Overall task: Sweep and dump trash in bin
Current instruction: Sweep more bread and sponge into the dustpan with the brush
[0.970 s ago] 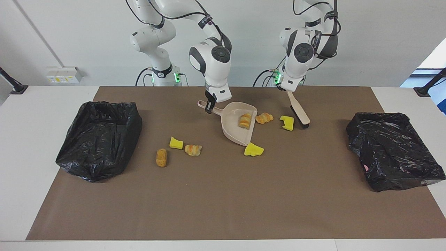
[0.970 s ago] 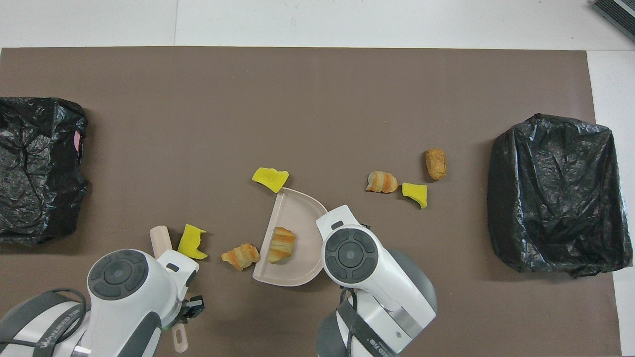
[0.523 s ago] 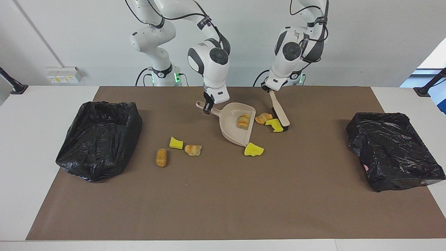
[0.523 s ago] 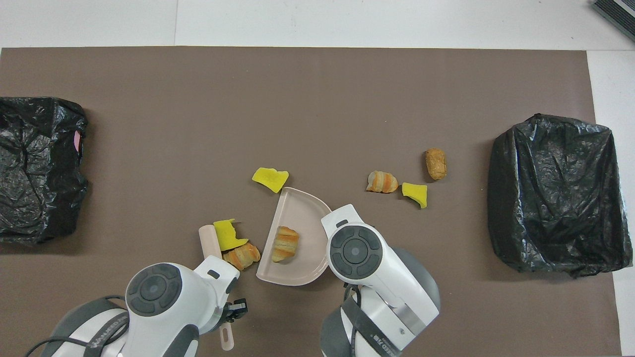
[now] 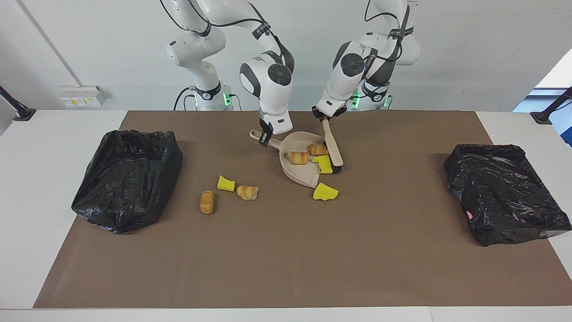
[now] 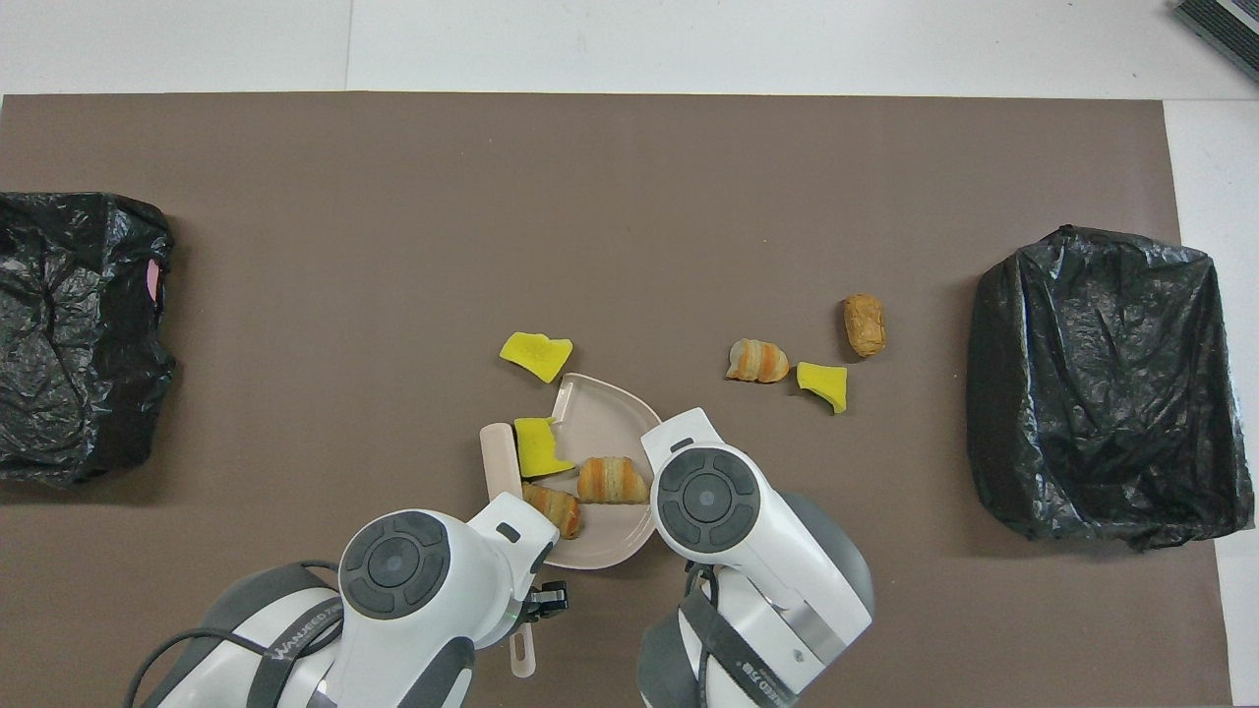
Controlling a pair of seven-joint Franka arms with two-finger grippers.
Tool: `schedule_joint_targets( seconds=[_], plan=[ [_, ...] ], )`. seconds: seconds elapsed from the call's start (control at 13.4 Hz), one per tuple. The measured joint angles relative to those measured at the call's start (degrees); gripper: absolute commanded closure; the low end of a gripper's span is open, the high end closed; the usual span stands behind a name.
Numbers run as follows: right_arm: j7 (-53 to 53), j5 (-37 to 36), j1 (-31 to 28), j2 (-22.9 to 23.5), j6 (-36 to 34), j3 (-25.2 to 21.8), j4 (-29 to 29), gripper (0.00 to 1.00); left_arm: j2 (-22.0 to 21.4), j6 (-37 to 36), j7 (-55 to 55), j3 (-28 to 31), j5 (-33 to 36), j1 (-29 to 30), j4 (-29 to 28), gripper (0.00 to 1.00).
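Sweeping: left tool (image 5: 325, 119) clenched on the brush (image 5: 333, 151) handle, bristles down at the dustpan (image 5: 298, 172) mouth.
Holding: right tool (image 5: 265, 136) clenched on the dustpan handle, pan flat on the counter (image 5: 286, 250).
Facing view only: both tools' grips on the handles; overhead, the right tool is covered by its own wrist (image 6: 395, 563), the left one only partly.
Overhead view only: the yellow chunk (image 6: 537, 447) straddles the pan's lip, pressed against the brush head.
In the pan: two striped pastries (image 5: 297, 157), one beside the brush head, the other between the two tools.
Outside the pan: second yellow chunk (image 5: 325, 192) at the pan's corner; third yellow chunk (image 5: 225, 184), third pastry (image 5: 247, 192) and bread roll (image 5: 207, 202) lie toward the right arm's end from the right tool.
Bins: black-lined bin (image 5: 127, 179) and a second one (image 5: 505, 192), each well apart from both tools.
Changed since a second ago: brush has swept toward the pan; one pastry and one chunk pushed in; first pastry slid deeper.
Hard to make out: the fingertips of both tools; brush bristles mostly hidden.
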Motion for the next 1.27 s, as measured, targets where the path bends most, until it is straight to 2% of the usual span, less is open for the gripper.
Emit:
schedule_joint_targets(
  seconds=[0.45, 0.75, 0.9, 1.05, 1.27],
  plan=[
    [0.0, 0.0, 0.0, 0.0, 0.0, 0.0, 0.0, 1.00, 2.7, -1.4, 0.8, 0.7, 0.0, -0.4, 7.6, 1.00],
    [0.0, 0.0, 0.0, 0.0, 0.0, 0.0, 0.0, 1.00, 2.6, -9.4, 8.3, 1.7, 1.0, 4.7, 13.1, 1.00],
    [0.0, 0.0, 0.0, 0.0, 0.0, 0.0, 0.0, 1.00, 2.7, -10.3, 11.0, 1.9, 3.4, 5.7, 13.8, 1.00],
    [2.7, 0.0, 0.0, 0.0, 0.0, 0.1, 0.0, 1.00, 3.1, -10.2, 17.2, 1.8, 6.7, 6.7, 14.3, 1.00],
    [13.1, 0.2, 0.4, -0.1, -0.2, 0.4, 0.0, 1.00, 4.7, -7.1, 31.8, 1.9, 9.3, 11.1, 15.3, 1.00]
  ],
)
